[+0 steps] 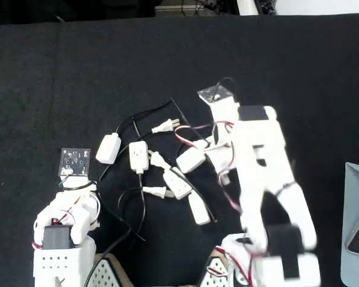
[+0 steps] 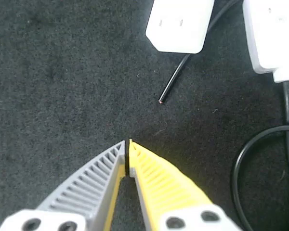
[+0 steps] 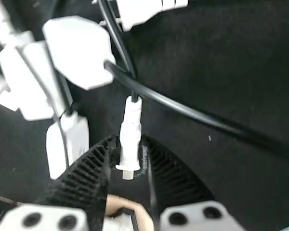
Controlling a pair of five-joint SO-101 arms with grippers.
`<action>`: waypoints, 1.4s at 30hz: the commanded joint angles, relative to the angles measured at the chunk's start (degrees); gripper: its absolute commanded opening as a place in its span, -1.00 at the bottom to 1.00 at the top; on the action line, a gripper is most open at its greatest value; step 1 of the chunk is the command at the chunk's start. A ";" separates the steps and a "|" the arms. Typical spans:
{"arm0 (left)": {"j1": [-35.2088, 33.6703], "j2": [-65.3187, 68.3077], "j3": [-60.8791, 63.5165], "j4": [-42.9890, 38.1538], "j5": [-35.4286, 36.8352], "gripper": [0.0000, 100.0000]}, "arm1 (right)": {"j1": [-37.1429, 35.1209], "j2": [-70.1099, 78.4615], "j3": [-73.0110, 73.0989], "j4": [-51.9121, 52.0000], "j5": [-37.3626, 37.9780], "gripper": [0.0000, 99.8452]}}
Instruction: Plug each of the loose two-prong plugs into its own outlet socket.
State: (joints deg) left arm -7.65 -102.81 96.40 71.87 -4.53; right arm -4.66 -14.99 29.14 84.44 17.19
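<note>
While the black table carries everything, the work itself lies in a tangle of white pieces and black cords near its middle. We see the right arm based at 5 o'clock, with its wrist over the 3 o'clock edge of this tangle. The left arm is folded at 7 o'clock, apart from the tangle. About 5 outlet sockets lie there. The first socket is at the 9 o'clock edge and the second socket is just beside it. Smaller again is a loose plug at 12 o'clock of the tangle, with its prongs toward about 3 o'clock.

The left gripper is pressed together on nothing, and its tips meet over bare table. A slotted socket lies near in front of it. The right gripper is closed narrowly on the held plug and pinches its body from 2 sides.

We judge that the grasp is made and the carrying to a socket is not yet done. The long axis of the held plug runs along the fingers. Its cord end points out past the fingertips and its other end points back toward the wrist. We cannot see the prongs clearly. If they face the wrist, the next move calls for turning or regrasping the plug before any slots can be met.
</note>
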 commanded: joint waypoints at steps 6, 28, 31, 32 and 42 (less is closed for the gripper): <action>0.40 -0.09 1.01 0.35 0.26 -0.94 | 0.26 -21.14 -2.51 5.89 0.44 -0.98; 3.38 -0.18 -25.98 -14.95 0.62 -0.94 | -22.24 -48.13 6.64 -9.58 -14.24 -0.98; 6.11 -0.18 -26.15 -18.11 4.66 -0.94 | -29.19 -51.56 11.21 -14.33 -14.15 -0.98; 6.73 -0.18 -26.24 -19.08 6.24 -0.94 | -30.95 -52.79 12.53 -15.65 -13.98 -0.98; 14.81 -0.18 -25.98 -27.87 9.32 -0.94 | -39.65 -60.09 21.23 -21.71 -13.71 -0.98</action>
State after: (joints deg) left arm 3.16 -103.25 74.07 47.25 4.35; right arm -41.85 -73.89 50.24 64.75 3.65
